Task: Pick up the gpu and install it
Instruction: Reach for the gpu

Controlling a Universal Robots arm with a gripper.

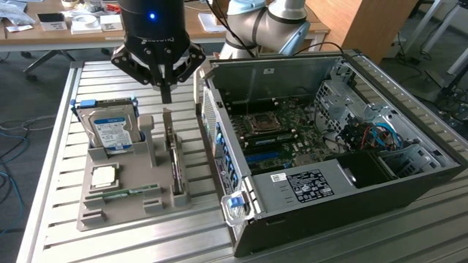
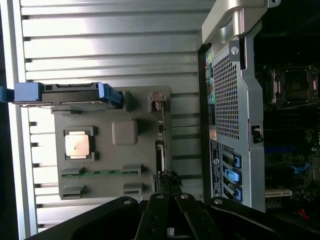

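My fingers: the gripper (image 1: 166,99) is clenched, tips pressed flat together and pointing straight down, with nothing between them.
Gpu: the gpu (image 1: 175,160) (image 2: 161,142) is directly beneath my tips, standing on its long edge in a slot of the grey holder tray (image 1: 123,212). It has not been lifted.
Nearest point: the card's silver end bracket (image 1: 166,117) rises just under my tips. I cannot tell whether I touch it or hang a hair above it.
Hard drive: a silver hard drive (image 1: 113,130) with a blue-white label and blue side rails. It stands upright in the same tray, away from my fingers towards the exterior view's left.
CPU: a square CPU (image 1: 104,175) lies flat in its pocket, below the drive and further from my fingers than the gpu.
RAM: a narrow green RAM stick (image 1: 129,193) lies in the tray near the CPU, apart from the gpu.
Computer case: an open tower case (image 1: 411,112) lies on its side, close beside my fingers on the exterior view's right, just past the tray.
Motherboard: the motherboard (image 1: 286,125) lies inside the case, well below my fingers.
Table: the ribbed aluminium table (image 1: 60,181) carries both the tray and the case.
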